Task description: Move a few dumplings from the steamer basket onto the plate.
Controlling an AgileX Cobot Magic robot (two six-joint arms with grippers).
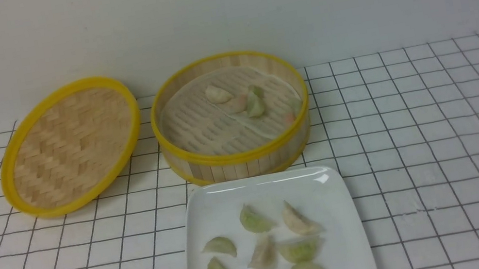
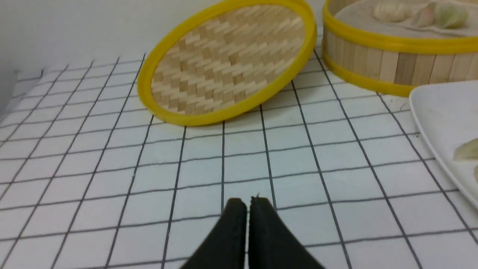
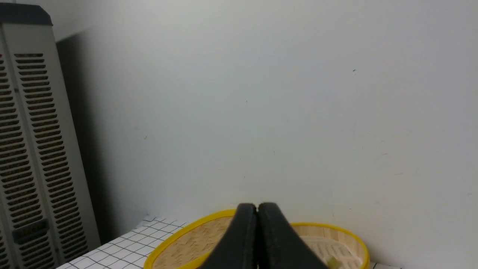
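The steamer basket (image 1: 238, 157) stands at the back centre with several dumplings (image 1: 255, 103) on its pale liner; its wall also shows in the left wrist view as the steamer basket (image 2: 377, 61). In front of it the white plate (image 1: 326, 178) holds several dumplings (image 1: 254, 220). My left gripper (image 2: 247, 203) is shut and empty, low over the checked cloth, short of the lid and left of the plate (image 2: 440, 112). My right gripper (image 3: 257, 206) is shut and empty, raised and facing the wall, with the steamer basket (image 3: 351, 239) beyond it. Only the tip of my left gripper shows in the front view.
A shallow woven lid (image 1: 69, 145) with a yellow rim leans tilted left of the steamer, also seen as the lid (image 2: 227, 61). A checked cloth (image 1: 443, 143) covers the table. A grey slatted appliance (image 3: 26, 149) stands beside the table, against the wall.
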